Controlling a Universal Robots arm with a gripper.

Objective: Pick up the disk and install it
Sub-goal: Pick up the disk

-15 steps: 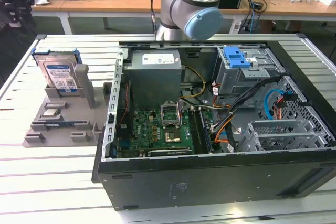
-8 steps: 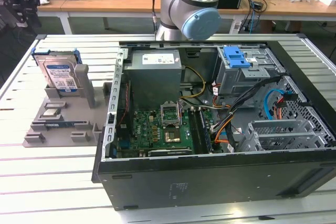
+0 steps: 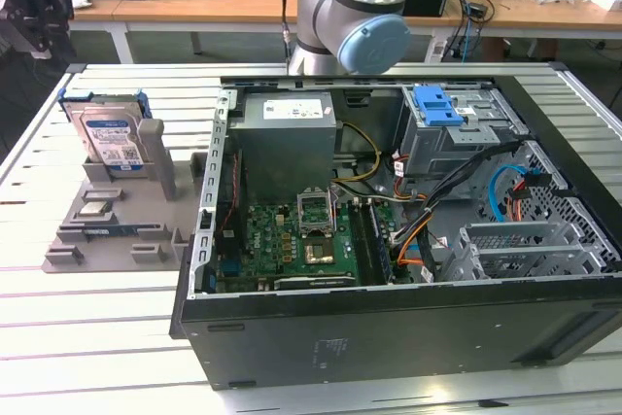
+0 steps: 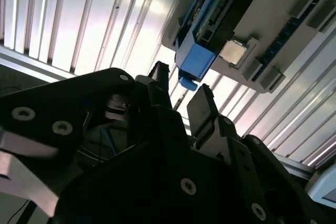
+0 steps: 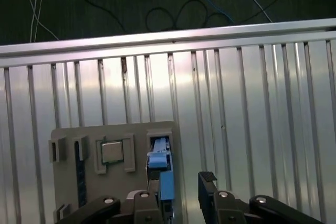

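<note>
Eyes on the disk [image 3: 109, 133]: it stands on edge in a slot of the grey holder [image 3: 155, 167], label facing out and blue frame showing along its top and sides, on the exterior view's left. It is not in the machine; it sits well apart from the drive bay.

From above, in the first wrist view, the disk [image 5: 166, 182] is a thin blue strip seen edge-on. In the second wrist view its blue end tab [image 4: 195, 59] pokes out just past the fingertips.

The gripper [image 4: 181, 90] is released, jaws spread with a clear gap and the disk's edge between them. Its two black fingers [image 5: 207, 179] sit either side of that blue edge in the first wrist view, the disk lying closer to one finger than the other. I cannot tell whether either finger touches it.

Beside the disk's slot a small square chip [image 5: 112, 153] lies flat in its own recess of the holder. The holder rests on the slatted metal table [image 3: 97, 337]. On the exterior view's right lies the opened computer case [image 3: 389, 337], green board and cables exposed, with the arm [image 3: 355, 21] rising behind it.
</note>
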